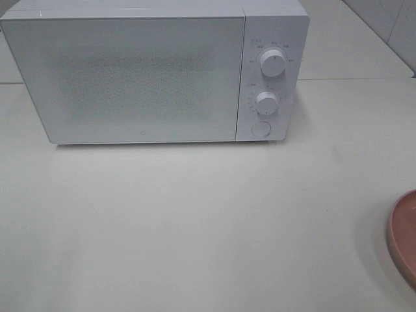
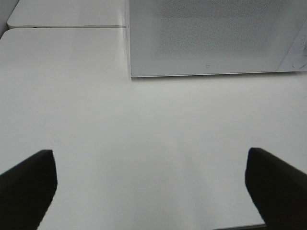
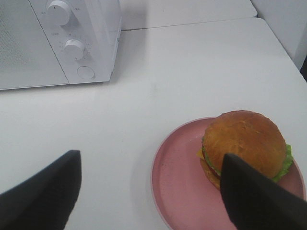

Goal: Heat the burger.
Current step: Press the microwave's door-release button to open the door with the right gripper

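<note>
Barely started, by the look of it. At back edge of bench (image 1: 195, 221): microwave (image 1: 154, 68), door (image 1: 123, 84) shut, two knobs (image 1: 272, 63) and round button (image 1: 260, 129) on its right-hand panel.

Near bench's right edge, well apart from microwave: burger (image 3: 244, 143) on pink plate (image 3: 177, 182). Only the plate's rim visible from high camera.

- left gripper (image 2: 149, 165): spread fully wide, nothing in it, over bare bench in front of door.
- right gripper (image 3: 151, 165): spread wide too, empty, just beside plate. One finger overlapping burger in wrist view; contact impossible to tell.

Risks from here:
- shoving plate toward bench's right edge on a sloppy approach
- tipping burger off plate if lifted by rim and tilted
- ramming plate into door if moved in while door shut
</note>
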Controlling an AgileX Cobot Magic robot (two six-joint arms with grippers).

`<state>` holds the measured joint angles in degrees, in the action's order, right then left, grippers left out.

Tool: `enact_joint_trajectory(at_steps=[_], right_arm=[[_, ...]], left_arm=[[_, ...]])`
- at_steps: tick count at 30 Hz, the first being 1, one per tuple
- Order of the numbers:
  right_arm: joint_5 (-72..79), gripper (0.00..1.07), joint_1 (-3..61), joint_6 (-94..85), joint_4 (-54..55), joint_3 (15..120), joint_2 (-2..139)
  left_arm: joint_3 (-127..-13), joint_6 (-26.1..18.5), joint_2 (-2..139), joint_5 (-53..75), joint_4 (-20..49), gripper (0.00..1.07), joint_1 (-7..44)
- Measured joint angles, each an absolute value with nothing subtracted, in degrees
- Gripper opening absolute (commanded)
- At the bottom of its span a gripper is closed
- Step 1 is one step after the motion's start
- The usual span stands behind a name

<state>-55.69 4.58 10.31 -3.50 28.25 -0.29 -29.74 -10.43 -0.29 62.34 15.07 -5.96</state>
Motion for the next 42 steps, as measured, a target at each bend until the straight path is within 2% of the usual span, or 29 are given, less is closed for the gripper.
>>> enact_joint_trajectory(at_steps=[9,42], right_arm=[[-54.14,0.76,4.58,9.85,-4.13,29.97,1.2],[-30.31,0.76,4.58,9.74,-4.87,30.08,27.73]], left_arm=[[-29.74,-10.43,-0.29,62.34,15.07,1.0,-5.96],[-29.74,-10.43,-0.29,62.17,15.07,1.0,-5.96]])
